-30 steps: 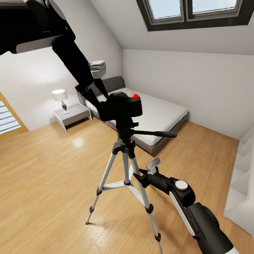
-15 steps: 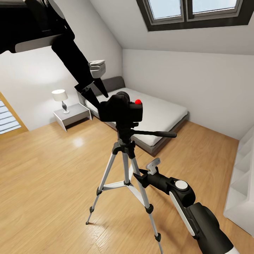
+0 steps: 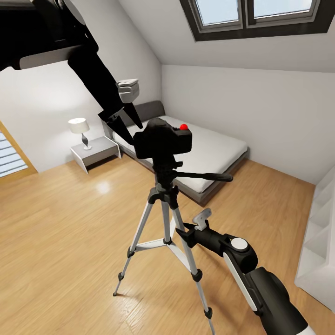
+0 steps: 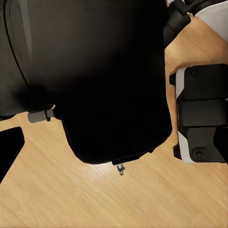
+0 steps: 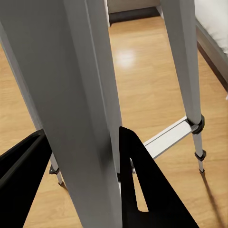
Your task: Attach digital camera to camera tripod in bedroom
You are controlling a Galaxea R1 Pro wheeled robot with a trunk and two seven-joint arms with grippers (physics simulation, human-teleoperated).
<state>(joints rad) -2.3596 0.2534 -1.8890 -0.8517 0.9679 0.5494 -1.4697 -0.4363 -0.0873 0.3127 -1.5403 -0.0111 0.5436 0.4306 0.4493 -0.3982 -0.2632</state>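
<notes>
The black digital camera, with its red button on top, sits on the black head of the camera tripod, which stands on the wood floor. My left gripper hangs open just behind and to the left of the camera, not touching it. In the left wrist view the camera body is very close, with a fingertip at each side of the view. My right gripper is shut on a silver tripod leg, with a dark finger on either side of it.
The low bed lies behind the tripod. A white nightstand with a lamp stands at the left wall. A white shelf unit is at the right. Open wood floor spreads to the left and front.
My left gripper has let go of the camera and stayed almost where it was. The camera has settled level on the tripod head. The right arm has not moved.
</notes>
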